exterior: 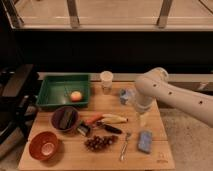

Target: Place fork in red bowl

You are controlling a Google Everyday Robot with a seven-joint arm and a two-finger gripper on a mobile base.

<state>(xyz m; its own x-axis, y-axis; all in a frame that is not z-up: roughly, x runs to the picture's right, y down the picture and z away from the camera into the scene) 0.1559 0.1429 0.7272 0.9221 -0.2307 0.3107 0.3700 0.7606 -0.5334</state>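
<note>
Your released end effector (142, 118), hanging near the right edge of the table (163, 159), could skid off the thin, flat fork (124, 146).

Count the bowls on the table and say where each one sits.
2. The red bowl sits at the front-left corner; the brown bowl just behind it, near the green tray. The gripper hangs over the table's right side.

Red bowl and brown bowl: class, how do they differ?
The round reddish-orange bowl is empty, showing a pale bottom; the darker brown bowl holds a dark block. The reddish-orange bowl sits at the near-left corner of the wooden board; the brown bowl lies behind it, nearer the green tray. Both are round and upright. The gripper hangs over the board's right side, touching neither.
</note>
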